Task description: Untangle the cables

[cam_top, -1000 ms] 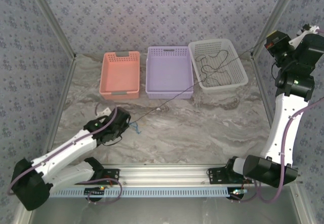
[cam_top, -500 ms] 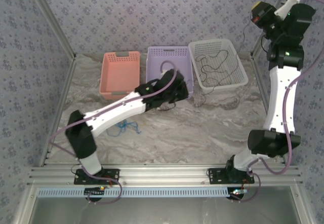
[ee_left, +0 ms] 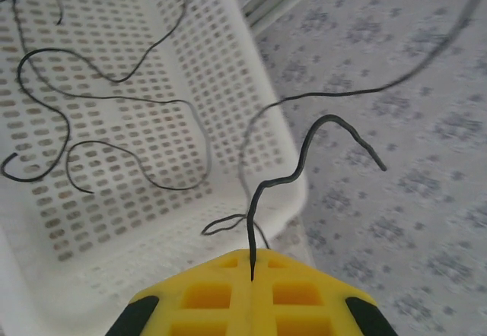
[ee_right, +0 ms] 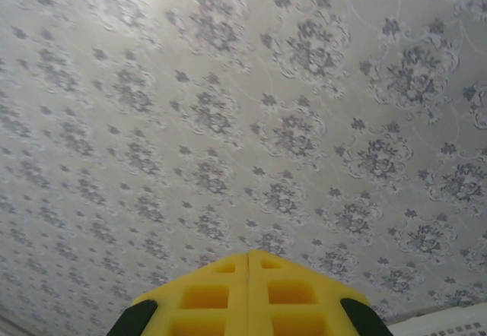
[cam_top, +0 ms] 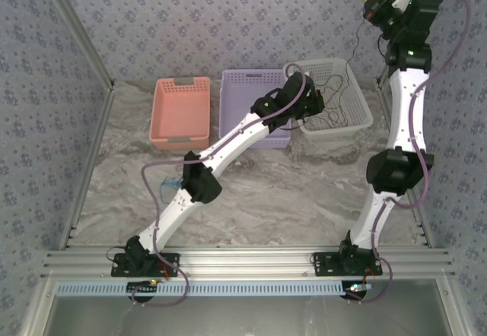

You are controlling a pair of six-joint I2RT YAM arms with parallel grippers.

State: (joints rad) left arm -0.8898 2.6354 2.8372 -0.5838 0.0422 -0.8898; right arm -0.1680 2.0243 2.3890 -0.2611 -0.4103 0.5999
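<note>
- Two end effectors, one strand: left end effector [ee_left: 251, 258] is pinched fully closed on a black cable [ee_left: 250, 233] above the white basket [ee_left: 236, 100] rim. I judge it is there to lay the cable among the black loops inside.
- Right end effector [ee_right: 248, 264] is high, pads pressed together. It is probably holding the far end aloft, as a thin strand hangs from it to the white basket.
- Blue cable [cam_top: 173, 186] lies on the counter [cam_top: 304, 191], well apart.

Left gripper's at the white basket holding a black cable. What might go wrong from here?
1. A strand crosses the basket rim; pulling with the left gripper may drag or tip the basket.
2. The right gripper is high with a thin cable hanging toward the basket; raising further may haul settled loops back out.
</note>
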